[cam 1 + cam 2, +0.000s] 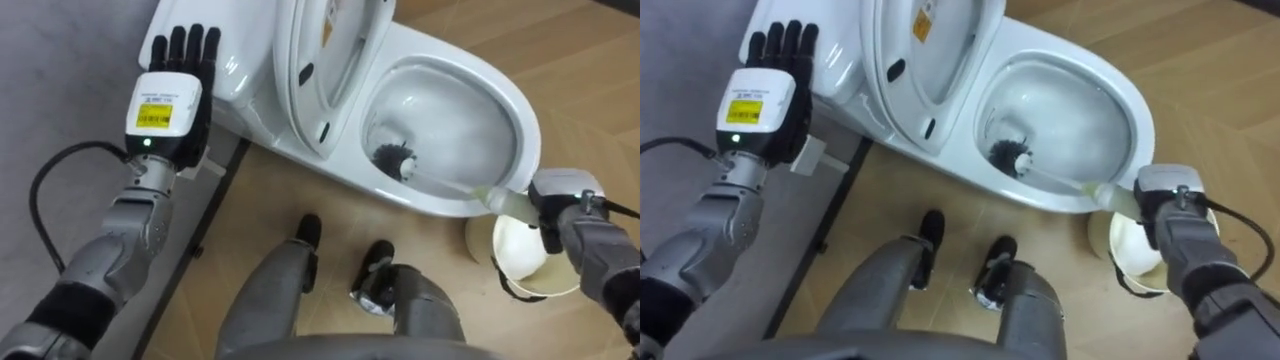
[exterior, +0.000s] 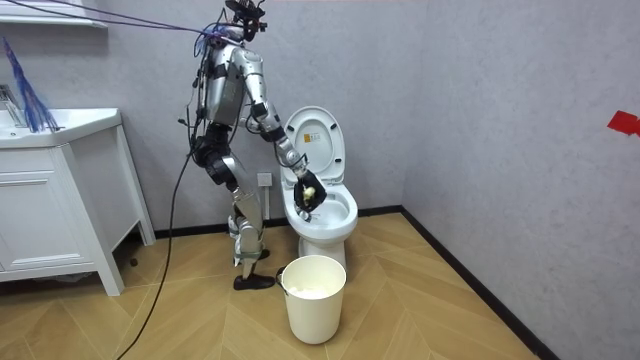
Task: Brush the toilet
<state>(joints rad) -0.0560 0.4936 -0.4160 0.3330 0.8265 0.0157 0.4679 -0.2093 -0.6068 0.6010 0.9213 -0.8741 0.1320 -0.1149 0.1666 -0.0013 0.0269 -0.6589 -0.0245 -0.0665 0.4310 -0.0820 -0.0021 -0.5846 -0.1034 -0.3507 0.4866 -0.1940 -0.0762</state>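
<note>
1. Flooring (image 1: 590,50) of pale wood strips laid in a zigzag covers the room, and a plain grey wall (image 2: 450,90) runs behind.
2. In the room view a white cabinet (image 2: 50,220) with a basin top stands at 9 o'clock. The robot stands at the toilet near 12 o'clock, leaning toward the bowl. A white bucket (image 2: 313,295) sits on the floor at 6 o'clock, near the toilet's base.
3. In the eye views the white toilet (image 1: 525,120) fills the area around 1 o'clock. Its lid (image 1: 330,60) and seat are raised together and lean back at 12 o'clock.
4. The brush (image 1: 393,158) is in the bowl, its dark bristle head low against the bowl's inner wall on the side nearest the lid. Its pale handle slants out over the rim toward 4 o'clock.
5. The right hand (image 1: 562,192) is at 4 o'clock, just outside the rim and above the bucket. Its fingers are curled round the end of the brush handle.
6. The left hand (image 1: 170,100) is raised at 10 o'clock, back toward the camera. Its fingers are straight, close together and pointing to 12 o'clock, and it holds nothing. It is just beside the tank (image 1: 240,85); whether they touch cannot be told.
</note>
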